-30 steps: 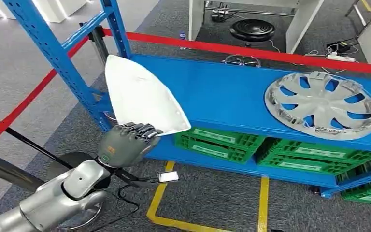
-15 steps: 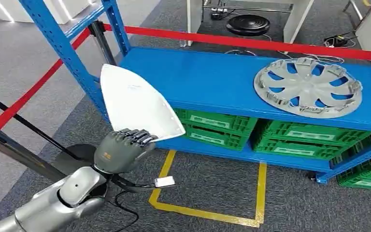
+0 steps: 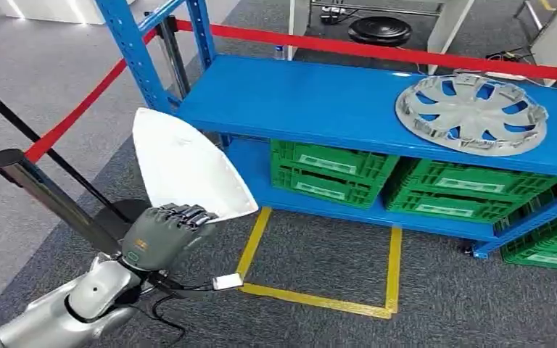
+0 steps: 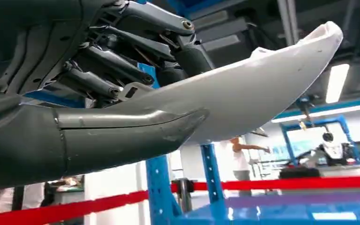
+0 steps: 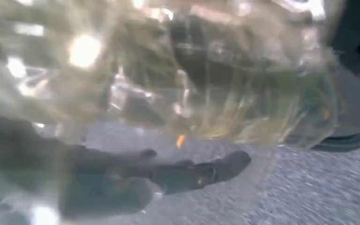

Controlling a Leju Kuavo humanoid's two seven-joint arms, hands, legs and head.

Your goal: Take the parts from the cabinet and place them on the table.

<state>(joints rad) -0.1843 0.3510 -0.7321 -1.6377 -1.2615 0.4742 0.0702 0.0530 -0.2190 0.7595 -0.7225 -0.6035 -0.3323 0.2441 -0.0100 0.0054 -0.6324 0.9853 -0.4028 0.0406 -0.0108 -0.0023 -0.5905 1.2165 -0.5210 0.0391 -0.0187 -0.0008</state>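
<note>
My left hand (image 3: 161, 238) grips a white, curved, triangular panel (image 3: 181, 167) by its near edge, out in front of the blue shelf's left end. In the left wrist view the thumb (image 4: 122, 140) lies under the white panel (image 4: 253, 89) and the dark fingers (image 4: 136, 51) press on its other face. A silver wheel cover (image 3: 471, 113) lies flat on the blue shelf top (image 3: 297, 101), to the right. In the blurred right wrist view my right hand (image 5: 136, 180) holds a clear, glossy plastic part (image 5: 183, 70) that lies over its dark fingers (image 5: 206, 171).
Green crates (image 3: 333, 172) sit on the lower shelf. A red barrier tape (image 3: 377, 52) runs behind the rack, and a dark post (image 3: 51, 199) stands by my left arm. Yellow floor tape (image 3: 319, 299) marks a square on the grey carpet.
The whole picture has shifted, so the camera has moved and the shelf now lies farther off. My left hand still holds the white panel, now off the shelf's left end.
</note>
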